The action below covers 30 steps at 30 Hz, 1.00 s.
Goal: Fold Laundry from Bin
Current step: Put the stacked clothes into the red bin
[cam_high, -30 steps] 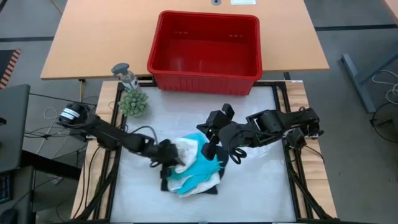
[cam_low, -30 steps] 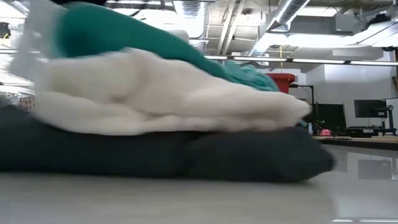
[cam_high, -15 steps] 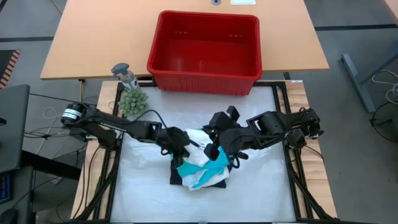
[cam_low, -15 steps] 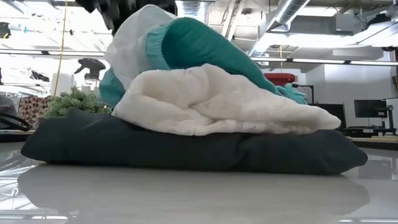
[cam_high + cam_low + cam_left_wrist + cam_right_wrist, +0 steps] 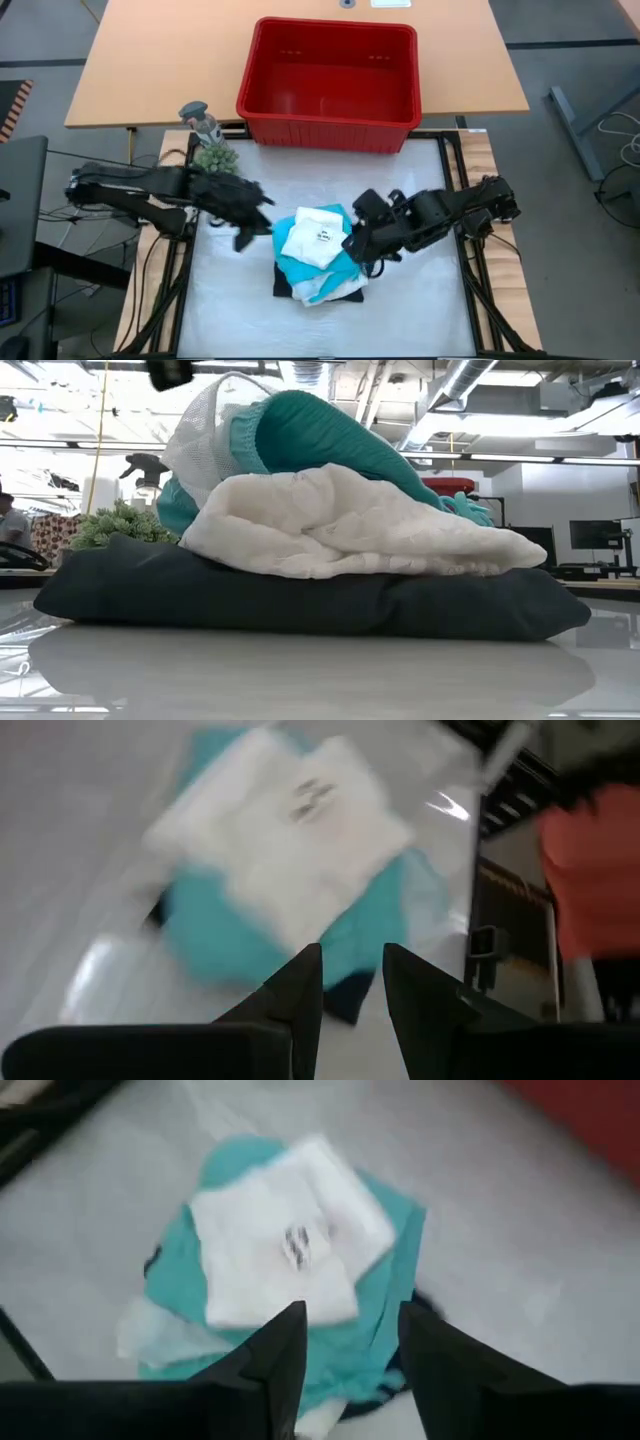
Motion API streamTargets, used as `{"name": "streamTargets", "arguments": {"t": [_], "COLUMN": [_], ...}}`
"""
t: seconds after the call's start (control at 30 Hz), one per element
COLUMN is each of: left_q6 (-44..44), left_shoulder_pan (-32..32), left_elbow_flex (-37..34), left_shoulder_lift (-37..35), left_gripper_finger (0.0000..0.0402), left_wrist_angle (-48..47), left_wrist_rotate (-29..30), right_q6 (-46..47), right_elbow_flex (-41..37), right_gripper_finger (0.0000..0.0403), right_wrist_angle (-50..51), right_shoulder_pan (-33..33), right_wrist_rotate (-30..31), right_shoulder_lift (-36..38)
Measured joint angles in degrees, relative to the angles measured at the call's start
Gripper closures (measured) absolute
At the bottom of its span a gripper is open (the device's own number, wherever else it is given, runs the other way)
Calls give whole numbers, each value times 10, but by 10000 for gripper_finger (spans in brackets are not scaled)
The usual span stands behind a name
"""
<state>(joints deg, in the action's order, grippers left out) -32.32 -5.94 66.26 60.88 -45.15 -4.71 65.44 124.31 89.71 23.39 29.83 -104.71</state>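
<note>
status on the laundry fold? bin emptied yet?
Done: the red bin looks empty; the black garment, teal garment and white garment sit stacked on the table. In hand: nothing; the left gripper and right gripper, both open, flank the pile. Left: the stack looks lumpy and may need tidying.

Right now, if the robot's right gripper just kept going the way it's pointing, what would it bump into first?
Probably the white garment on top of the pile. The right gripper, jaws apart, points at it from beside the pile, though depth is hard to judge.
</note>
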Motion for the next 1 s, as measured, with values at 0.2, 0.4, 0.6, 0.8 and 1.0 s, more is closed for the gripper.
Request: {"name": "streamTargets", "arguments": {"t": [0.2,0.4,0.6,0.8,1.0], "left_q6": [-163,-222,-240,-296,-355], "left_shoulder_pan": [0,0,0,0,0], "left_elbow_flex": [0,0,-56,-176,-306], "left_shoulder_lift": [-117,-208,-243,-250,-245], "left_gripper_finger": [305,286,223,148,109], "left_wrist_angle": [-119,-134,-133,-36,117], "left_wrist_rotate": [36,102,127,100,81], "right_q6": [131,288,428,485,495], "right_elbow_flex": [-143,-316,-519,-699,-788], "right_gripper_finger": [190,169,159,148,147], "right_wrist_angle": [3,4,-153,-436,-556], "right_shoulder_pan": [0,19,65,76,60], "right_wrist_rotate": [-70,-66,-79,-40,-50], "right_shoulder_lift": [27,171,335,370,330]}}
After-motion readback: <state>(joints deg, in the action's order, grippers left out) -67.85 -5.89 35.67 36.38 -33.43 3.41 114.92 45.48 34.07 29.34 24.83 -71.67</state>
